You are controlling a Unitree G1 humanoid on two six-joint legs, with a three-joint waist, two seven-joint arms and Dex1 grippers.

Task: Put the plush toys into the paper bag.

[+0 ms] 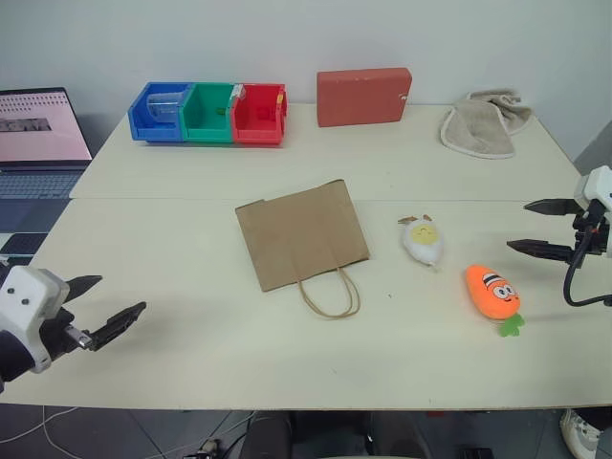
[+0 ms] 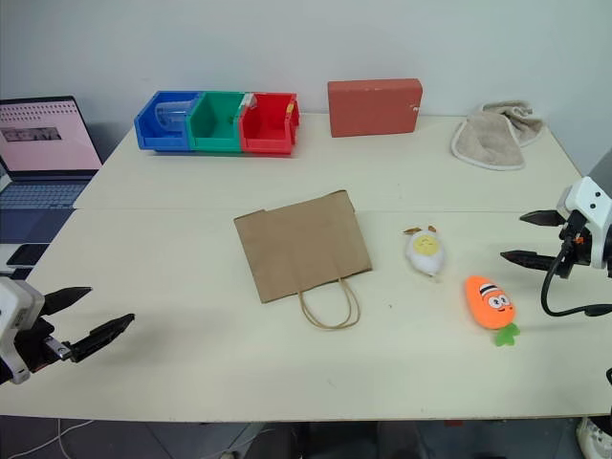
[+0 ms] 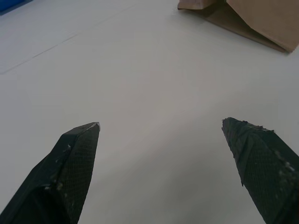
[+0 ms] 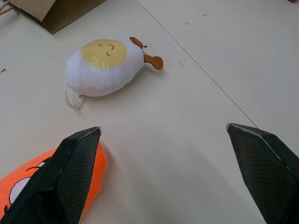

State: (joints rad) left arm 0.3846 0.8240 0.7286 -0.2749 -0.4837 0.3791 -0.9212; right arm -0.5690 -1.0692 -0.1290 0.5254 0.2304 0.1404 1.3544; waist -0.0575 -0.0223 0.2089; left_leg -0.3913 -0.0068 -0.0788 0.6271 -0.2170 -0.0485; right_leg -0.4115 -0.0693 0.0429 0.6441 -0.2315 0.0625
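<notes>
The brown paper bag (image 1: 302, 232) lies flat in the middle of the table, its loop handles toward the near edge. To its right lies the white egg plush toy (image 1: 422, 240) with a yellow face. Farther right and nearer lies the orange carrot plush toy (image 1: 493, 293) with green leaves. My right gripper (image 1: 538, 227) hovers open just right of the carrot, empty. In the right wrist view the egg (image 4: 103, 66) lies ahead of its fingers and the carrot partly behind the left one. My left gripper (image 1: 113, 301) is open and empty near the table's front left edge, far from the bag (image 3: 254, 18).
Blue, green and red bins (image 1: 208, 113) stand at the back left, a red block (image 1: 363, 96) at the back middle, a beige towel (image 1: 486, 122) at the back right. A laptop (image 1: 38, 139) sits off the table's left side.
</notes>
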